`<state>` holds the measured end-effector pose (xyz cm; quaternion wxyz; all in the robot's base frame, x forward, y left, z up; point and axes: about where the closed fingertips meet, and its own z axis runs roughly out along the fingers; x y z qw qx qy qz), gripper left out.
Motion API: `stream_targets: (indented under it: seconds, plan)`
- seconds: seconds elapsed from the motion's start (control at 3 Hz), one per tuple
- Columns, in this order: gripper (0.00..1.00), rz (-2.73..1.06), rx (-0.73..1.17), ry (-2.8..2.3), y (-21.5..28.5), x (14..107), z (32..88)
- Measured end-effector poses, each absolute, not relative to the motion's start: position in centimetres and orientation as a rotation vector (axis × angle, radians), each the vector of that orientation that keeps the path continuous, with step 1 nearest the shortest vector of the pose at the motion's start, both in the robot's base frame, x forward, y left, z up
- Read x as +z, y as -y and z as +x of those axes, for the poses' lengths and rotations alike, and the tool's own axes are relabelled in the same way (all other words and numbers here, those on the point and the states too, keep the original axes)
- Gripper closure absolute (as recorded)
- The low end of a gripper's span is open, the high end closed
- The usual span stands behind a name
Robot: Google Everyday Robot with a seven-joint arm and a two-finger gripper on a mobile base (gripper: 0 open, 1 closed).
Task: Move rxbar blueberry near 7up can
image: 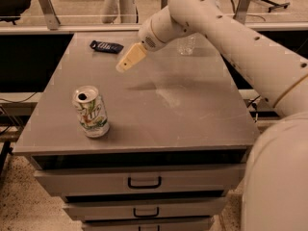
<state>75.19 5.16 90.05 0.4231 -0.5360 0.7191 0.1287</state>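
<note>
Open jaws, nothing held, on gripper (121,67) hanging above the far-left part of table (192,119). Nearest, drawers (144,182) below the tabletop. Next, can (90,112) upright by the front-left corner, tab hole open. Farther back, gripper tilted down and left, near bar (106,46). Bar flat at the far-left edge, well apart from can. Clear bottle (186,44) farthest, partly behind the arm.

Matt plastic pincer (126,61) over dull-metal tabletop (192,105)
</note>
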Motion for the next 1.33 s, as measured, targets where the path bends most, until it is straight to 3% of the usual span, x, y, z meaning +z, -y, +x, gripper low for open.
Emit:
stream_targets:
  seconds: [1.33]
  plan:
    - [0.0,-1.076,0.452,-1.875,-11.0,85.0,86.4]
